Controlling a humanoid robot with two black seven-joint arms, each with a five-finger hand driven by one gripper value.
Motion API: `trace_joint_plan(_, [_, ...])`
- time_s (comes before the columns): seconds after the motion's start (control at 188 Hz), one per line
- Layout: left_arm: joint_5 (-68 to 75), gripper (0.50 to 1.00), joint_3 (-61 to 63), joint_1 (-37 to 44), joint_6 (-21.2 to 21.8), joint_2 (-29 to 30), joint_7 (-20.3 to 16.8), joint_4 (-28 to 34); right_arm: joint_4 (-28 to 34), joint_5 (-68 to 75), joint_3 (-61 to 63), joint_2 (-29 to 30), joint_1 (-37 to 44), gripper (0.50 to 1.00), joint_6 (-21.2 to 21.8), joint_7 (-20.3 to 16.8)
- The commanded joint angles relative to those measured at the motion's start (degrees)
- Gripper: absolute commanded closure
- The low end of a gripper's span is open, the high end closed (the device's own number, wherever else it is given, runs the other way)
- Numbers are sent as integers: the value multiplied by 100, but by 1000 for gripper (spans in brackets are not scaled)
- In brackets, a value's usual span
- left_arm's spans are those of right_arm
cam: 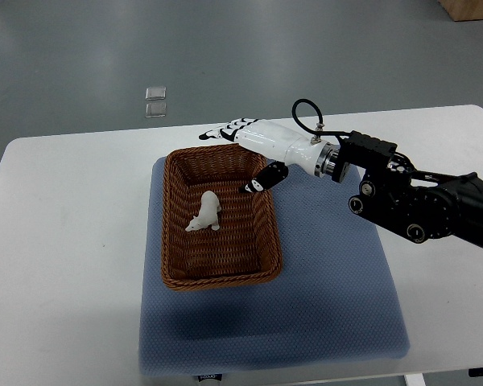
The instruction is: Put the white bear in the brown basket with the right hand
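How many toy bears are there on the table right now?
1. The white bear lies inside the brown basket, near its middle. None seem hidden.

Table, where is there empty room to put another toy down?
Bare white table left of the blue mat, and bare mat right of and below the brown basket. It is crowded at the basket's top, where the right hand hovers, with the white bear inside.

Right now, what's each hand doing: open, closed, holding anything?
Right hand: open, holding nothing, over the far rim of the brown basket; the white bear lies inside.
Left hand: not in view.
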Motion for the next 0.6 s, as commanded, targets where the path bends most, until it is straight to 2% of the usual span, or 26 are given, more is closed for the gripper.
trace_joint_plan(0.0, [0,500,0,0,-8,0,1,0,0,555,353,-52,-208,583,32,0])
trace_joint_plan(0.212, [0,500,0,0,1,0,1,0,-8,2120,1179,-131,-613,583,49,-211])
trace_joint_plan(0.382, [0,500,0,0,1,0,1,0,-35,4061,1830,-263,-806,577,49,-457])
trace_joint_plan(0.595, [0,500,0,0,1,0,1,0,-53,5943,1962,-641,-938,572,49,-738])
